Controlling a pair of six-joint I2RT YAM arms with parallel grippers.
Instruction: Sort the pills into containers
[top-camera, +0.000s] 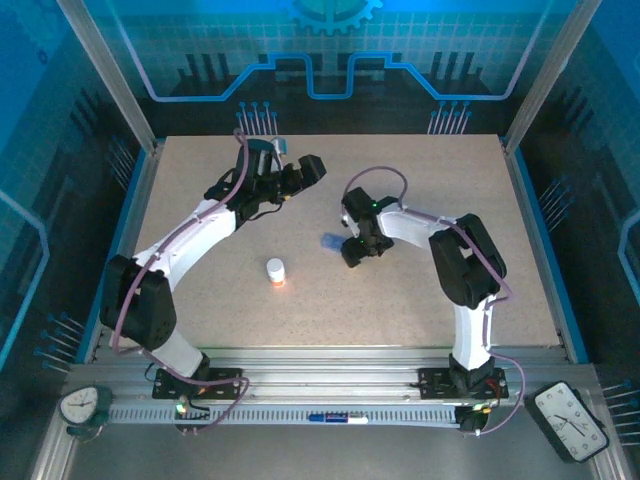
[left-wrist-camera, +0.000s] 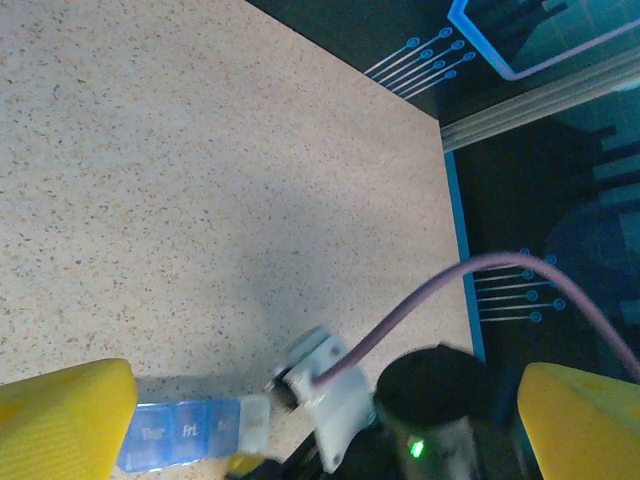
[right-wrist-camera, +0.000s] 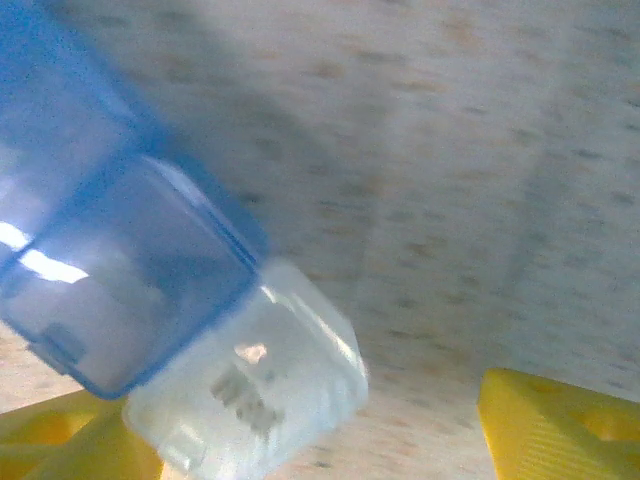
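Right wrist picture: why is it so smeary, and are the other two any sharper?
Right wrist view: the gripper is moving fast, so the pill box and the table's speckles blur, with white glare streaks on the blue plastic. Left wrist view: the table is crisp, the right arm soft. Top external view: sharp overall, tinted blue at the edges.

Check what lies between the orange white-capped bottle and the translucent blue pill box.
Bare speckled tabletop, per the top view, separates the orange white-capped bottle from the translucent blue pill box.
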